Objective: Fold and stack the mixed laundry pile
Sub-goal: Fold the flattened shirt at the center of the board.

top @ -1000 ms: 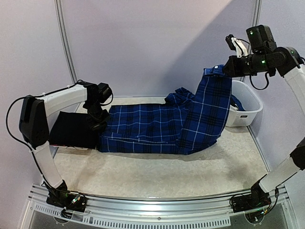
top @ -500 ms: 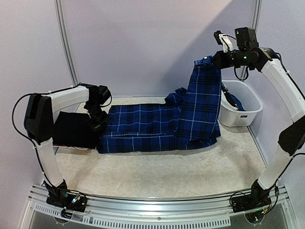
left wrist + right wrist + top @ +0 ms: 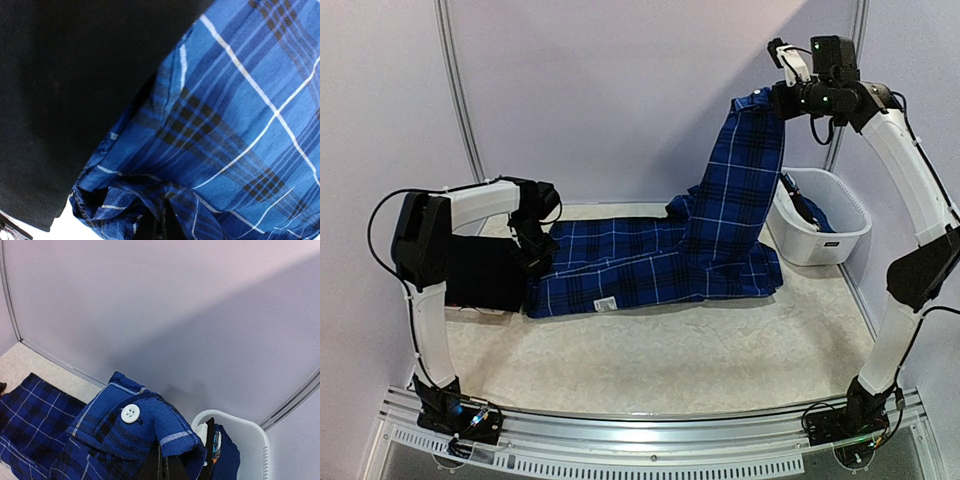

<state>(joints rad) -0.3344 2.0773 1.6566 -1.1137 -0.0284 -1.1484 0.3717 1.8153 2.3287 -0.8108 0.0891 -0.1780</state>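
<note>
Now: spreading the shirt [image 3: 650, 262] flat before folding, I judge.
Shirt: mostly on the table [image 3: 670, 360], 1 end lifted high near the basket [image 3: 845, 238], the other end beside the black garment [image 3: 480, 275].
Right gripper [image 3: 777, 98]: clamped on the raised buttoned band.
Left gripper [image 3: 533, 260]: clamped on the shirt's left edge.
Tip: hold both pinches firm, pull taut, lower the raised end clear of the basket.

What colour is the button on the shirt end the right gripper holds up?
White button, on the blue plaid shirt; clearest in the right wrist view.
</note>
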